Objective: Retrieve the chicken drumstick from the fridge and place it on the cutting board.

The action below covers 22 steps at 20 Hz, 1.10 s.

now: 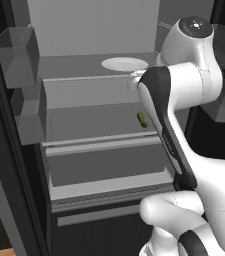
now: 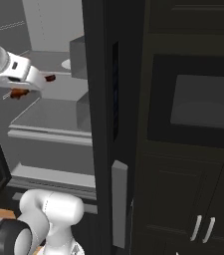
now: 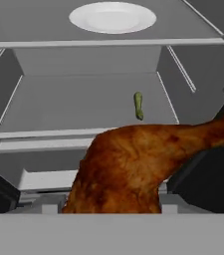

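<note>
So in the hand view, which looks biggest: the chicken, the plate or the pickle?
1. Chicken, but it sits right against the camera, so that may fool you.
2. Plate.
3. Pickle.

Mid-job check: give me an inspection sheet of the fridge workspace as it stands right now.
Surface: grey fridge shelves, door open.
Job's things: chicken drumstick fills the foreground of the hand view, close at the gripper, apparently held; no cutting board seen.
Clutter: white plate on the upper shelf; small green pickle-like item on the shelf below.
Grippers: fingertips visible on either side of the drumstick.
Cables: nothing seen.
Surroundings: black cabinets right of the fridge.
</note>
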Motion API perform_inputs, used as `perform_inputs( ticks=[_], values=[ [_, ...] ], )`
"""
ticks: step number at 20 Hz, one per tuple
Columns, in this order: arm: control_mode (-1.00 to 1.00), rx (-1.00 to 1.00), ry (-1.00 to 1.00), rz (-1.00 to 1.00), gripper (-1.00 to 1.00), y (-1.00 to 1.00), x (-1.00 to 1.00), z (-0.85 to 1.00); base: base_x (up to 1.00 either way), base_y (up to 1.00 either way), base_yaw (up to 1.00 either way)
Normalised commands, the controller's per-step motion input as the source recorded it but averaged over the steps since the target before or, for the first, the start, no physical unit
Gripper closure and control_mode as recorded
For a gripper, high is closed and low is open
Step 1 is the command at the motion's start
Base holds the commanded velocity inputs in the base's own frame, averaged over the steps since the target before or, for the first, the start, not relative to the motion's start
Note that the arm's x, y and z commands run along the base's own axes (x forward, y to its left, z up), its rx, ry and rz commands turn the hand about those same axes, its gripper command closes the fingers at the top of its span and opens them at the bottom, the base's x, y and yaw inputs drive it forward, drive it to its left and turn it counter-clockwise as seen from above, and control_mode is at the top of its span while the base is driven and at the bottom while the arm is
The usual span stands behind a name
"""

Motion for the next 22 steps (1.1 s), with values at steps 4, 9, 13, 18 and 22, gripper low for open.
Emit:
perform_inputs(
  ticks=[4, 9, 13, 18, 22],
  values=[
    [-1.00, 0.00, 0.13, 0.00, 1.00, -0.01, -0.50, -0.14, 0.00, 0.00, 0.00],
    [-1.00, 0.01, 0.01, 0.00, 1.00, -0.11, -0.71, -0.31, 0.00, 0.00, 0.00],
    [-1.00, 0.06, 0.00, -0.01, 1.00, -0.21, -0.52, -0.36, 0.00, 0.00, 0.00],
    [-1.00, 0.04, 0.04, 0.00, 1.00, -0.16, -0.07, -0.38, 0.00, 0.00, 0.00],
    [-1.00, 0.01, 0.03, 0.00, 1.00, -0.02, 0.00, -0.21, 0.00, 0.00, 0.00]
  ],
)
